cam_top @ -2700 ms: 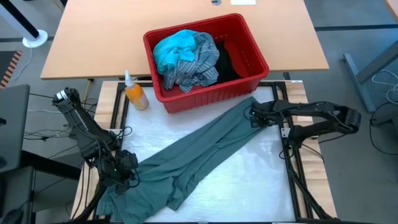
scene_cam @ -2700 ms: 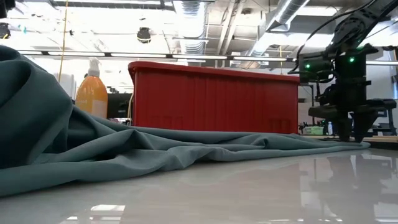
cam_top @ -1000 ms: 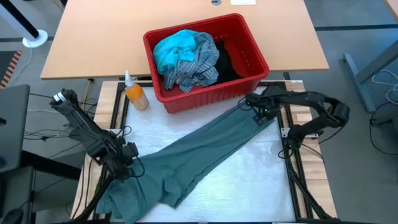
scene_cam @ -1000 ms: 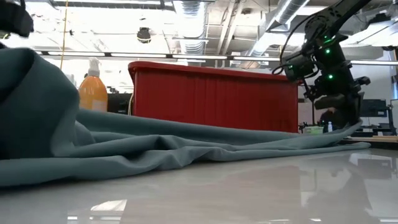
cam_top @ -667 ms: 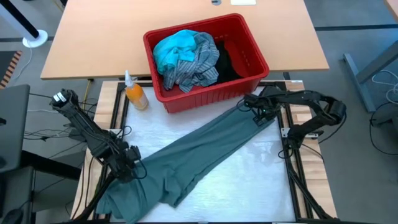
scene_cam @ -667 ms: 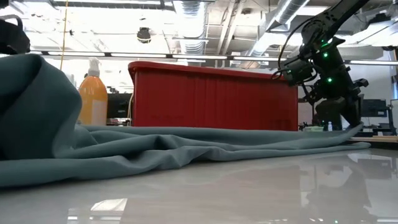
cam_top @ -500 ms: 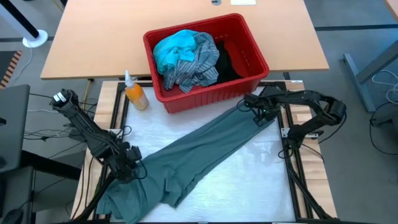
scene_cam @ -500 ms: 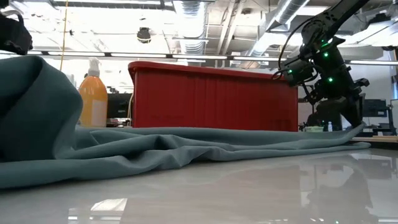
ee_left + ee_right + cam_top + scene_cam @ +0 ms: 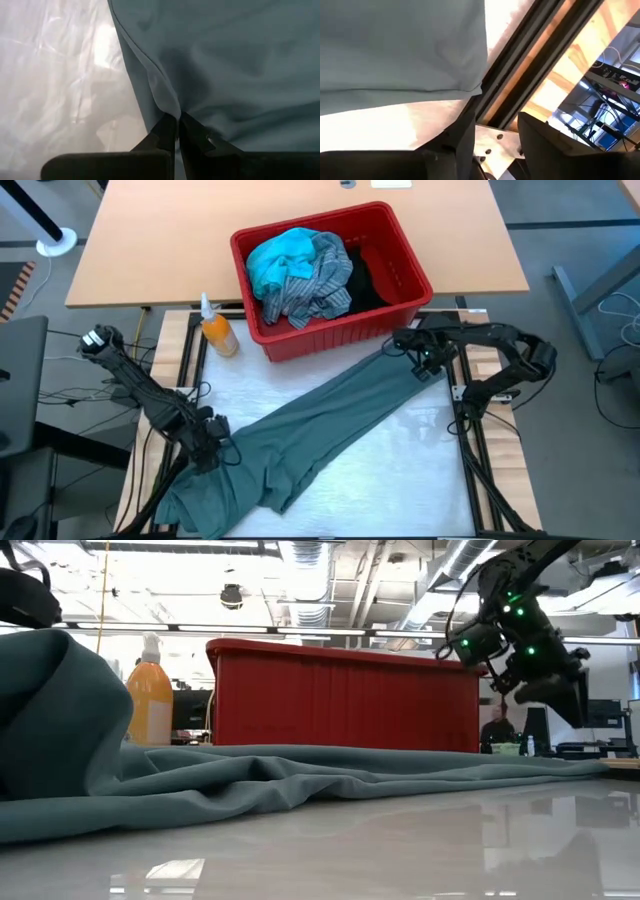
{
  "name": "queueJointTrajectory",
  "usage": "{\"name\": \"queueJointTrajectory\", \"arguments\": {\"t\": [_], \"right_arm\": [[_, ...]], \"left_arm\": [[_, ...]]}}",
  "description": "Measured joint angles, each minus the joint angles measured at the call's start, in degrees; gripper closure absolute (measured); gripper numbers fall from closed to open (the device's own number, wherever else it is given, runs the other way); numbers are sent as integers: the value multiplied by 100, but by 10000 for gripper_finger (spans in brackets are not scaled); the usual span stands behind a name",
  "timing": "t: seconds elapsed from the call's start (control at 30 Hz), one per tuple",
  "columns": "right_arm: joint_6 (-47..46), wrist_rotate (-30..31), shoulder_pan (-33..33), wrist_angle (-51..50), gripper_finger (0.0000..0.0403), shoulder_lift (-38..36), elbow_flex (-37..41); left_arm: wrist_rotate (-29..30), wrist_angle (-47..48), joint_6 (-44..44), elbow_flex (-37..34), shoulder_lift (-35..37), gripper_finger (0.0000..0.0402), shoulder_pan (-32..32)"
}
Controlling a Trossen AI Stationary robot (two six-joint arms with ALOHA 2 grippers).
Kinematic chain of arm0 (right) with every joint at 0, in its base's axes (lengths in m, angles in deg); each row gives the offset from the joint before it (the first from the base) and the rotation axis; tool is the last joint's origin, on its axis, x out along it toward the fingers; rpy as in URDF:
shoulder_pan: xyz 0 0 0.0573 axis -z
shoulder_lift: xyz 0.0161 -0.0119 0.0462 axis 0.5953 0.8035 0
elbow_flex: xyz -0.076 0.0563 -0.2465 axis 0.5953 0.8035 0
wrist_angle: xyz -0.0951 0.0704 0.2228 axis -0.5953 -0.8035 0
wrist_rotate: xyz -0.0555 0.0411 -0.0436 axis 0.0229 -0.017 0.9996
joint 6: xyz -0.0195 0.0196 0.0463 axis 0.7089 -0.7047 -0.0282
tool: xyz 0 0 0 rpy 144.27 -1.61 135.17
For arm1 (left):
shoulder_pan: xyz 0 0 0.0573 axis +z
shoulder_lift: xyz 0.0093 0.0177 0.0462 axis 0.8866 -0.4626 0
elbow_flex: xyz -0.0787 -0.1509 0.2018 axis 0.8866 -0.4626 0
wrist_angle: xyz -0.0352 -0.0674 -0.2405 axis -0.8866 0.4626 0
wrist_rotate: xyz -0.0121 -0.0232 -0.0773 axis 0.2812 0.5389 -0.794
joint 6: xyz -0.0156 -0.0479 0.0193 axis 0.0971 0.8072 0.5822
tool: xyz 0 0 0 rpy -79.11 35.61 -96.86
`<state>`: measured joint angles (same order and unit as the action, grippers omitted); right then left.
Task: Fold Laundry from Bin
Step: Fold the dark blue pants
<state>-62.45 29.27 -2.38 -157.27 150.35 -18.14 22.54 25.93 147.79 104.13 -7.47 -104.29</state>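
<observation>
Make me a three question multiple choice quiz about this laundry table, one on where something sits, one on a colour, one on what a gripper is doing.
1. Where does the orange bottle stand?
A. Inside the red bin
B. Beside the red bin, on the left arm's side
C. On the grey-green garment

2. What colour is the garment on top of the pile in the bin?
A. Bright turquoise
B. Yellow
C. White

3. What is the left gripper doing?
A. Hanging open above the bin
B. Holding the bottle
C. Shut on a fold of the grey-green garment

Answers:
1 B: the high view shows the bottle on the table just outside the bin's wall.
2 A: the turquoise garment lies uppermost, next to the striped shirt.
3 C: the left wrist view shows the fingers closed with cloth pinched between them.
</observation>
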Motion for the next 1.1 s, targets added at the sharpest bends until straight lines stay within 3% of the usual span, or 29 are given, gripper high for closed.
{"name": "queueJointTrajectory", "arguments": {"t": [0.43, 0.7, 0.9, 1.1], "right_arm": [[72, -138, -286, -638, 218, -184, -1087], [-955, -180, -1063, -453, 219, -594, -1116], [-1547, -661, -2263, 1322, 219, -813, -1118], [-1345, -537, -3782, 3811, 219, -520, -1120]], "left_arm": [[-170, -3, -170, 2, 0, 401, 137], [-142, -16, -279, 4, 0, 401, 137], [-85, -16, -363, 4, 0, 401, 137], [-70, -20, -365, 7, 0, 401, 138]]}}
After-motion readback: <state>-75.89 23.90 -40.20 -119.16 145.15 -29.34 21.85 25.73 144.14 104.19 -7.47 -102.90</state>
